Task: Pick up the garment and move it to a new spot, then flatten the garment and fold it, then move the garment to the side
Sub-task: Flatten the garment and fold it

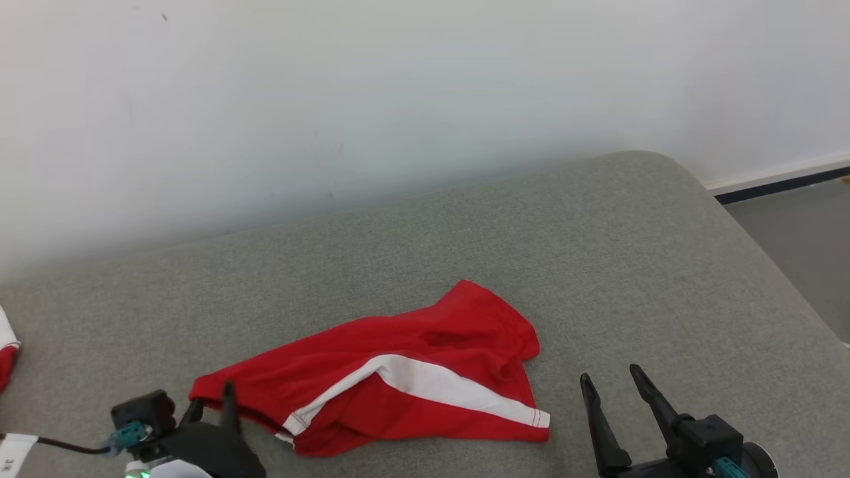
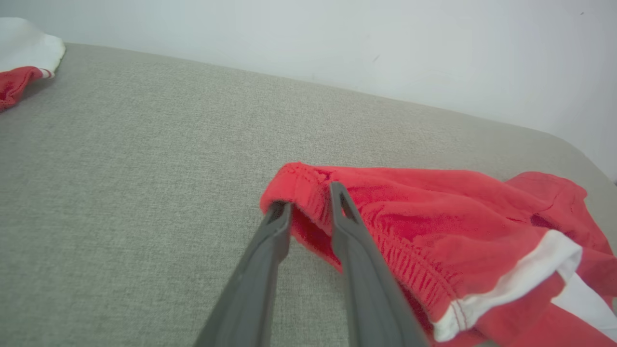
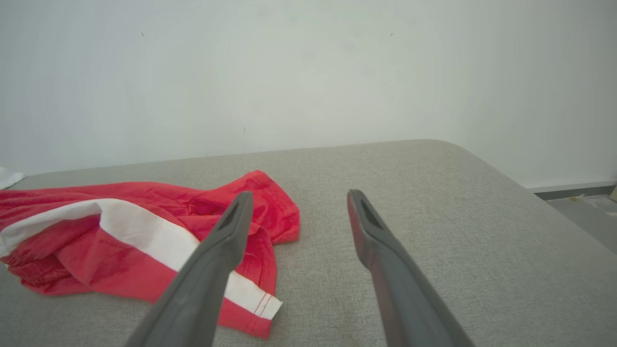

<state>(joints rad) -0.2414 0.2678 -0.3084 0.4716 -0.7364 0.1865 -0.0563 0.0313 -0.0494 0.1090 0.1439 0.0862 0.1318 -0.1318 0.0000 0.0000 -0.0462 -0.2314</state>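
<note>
Left jaws slightly apart astride waistband (image 2: pixel 308 190) of red garment (image 1: pixel 425 338); right jaws wide apart beside it.

The garment (image 1: pixel 412 372) lies on the bench (image 1: pixel 631 252) between the two end effectors. Its waistband corner sits between the parted fingers of the left end effector (image 2: pixel 310 197). Its other end lies just left of the right end effector (image 3: pixel 299 197), apart from it. Another cloth (image 2: pixel 24 62) lies ahead of the left end effector and well to its left. The wall (image 1: pixel 398 99) stands beyond both, behind the bench.
</note>
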